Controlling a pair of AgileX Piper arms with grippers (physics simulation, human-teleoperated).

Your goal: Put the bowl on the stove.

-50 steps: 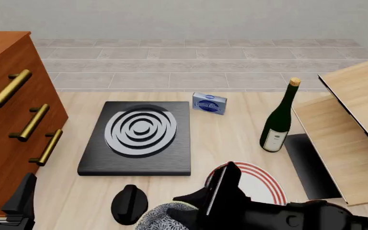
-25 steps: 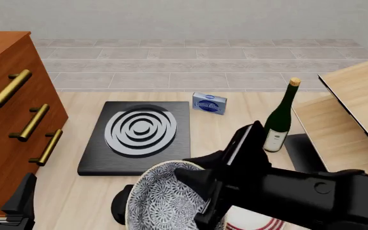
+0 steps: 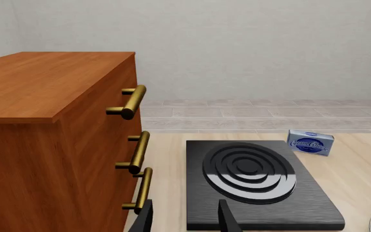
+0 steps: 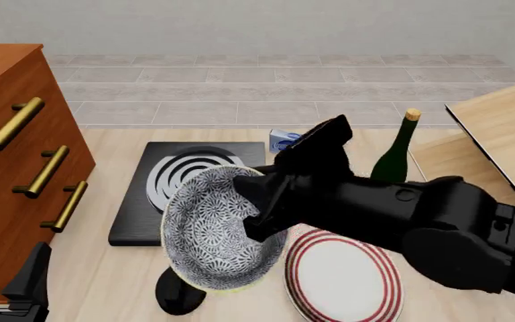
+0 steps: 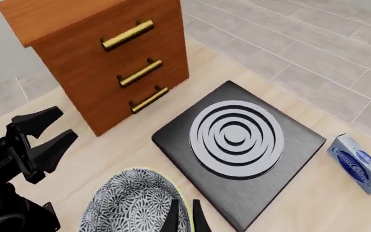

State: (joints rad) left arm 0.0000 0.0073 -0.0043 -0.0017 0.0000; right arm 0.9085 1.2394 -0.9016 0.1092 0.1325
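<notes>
Here, one bowl (image 4: pixel 217 231) held aloft, one stove (image 4: pixel 186 201), one plate (image 4: pixel 342 275)

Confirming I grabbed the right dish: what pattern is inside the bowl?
A fine black-and-white floral pattern lines the inside of the bowl, clearest in the front view.

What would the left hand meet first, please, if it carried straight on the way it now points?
Probably the stove: the left hand points at its near edge, with bare table between, though depth is unclear.

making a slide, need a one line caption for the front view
Right end effector carries the patterned bowl, tilted, toward the stove, just left of the red-rimmed plate.
</notes>
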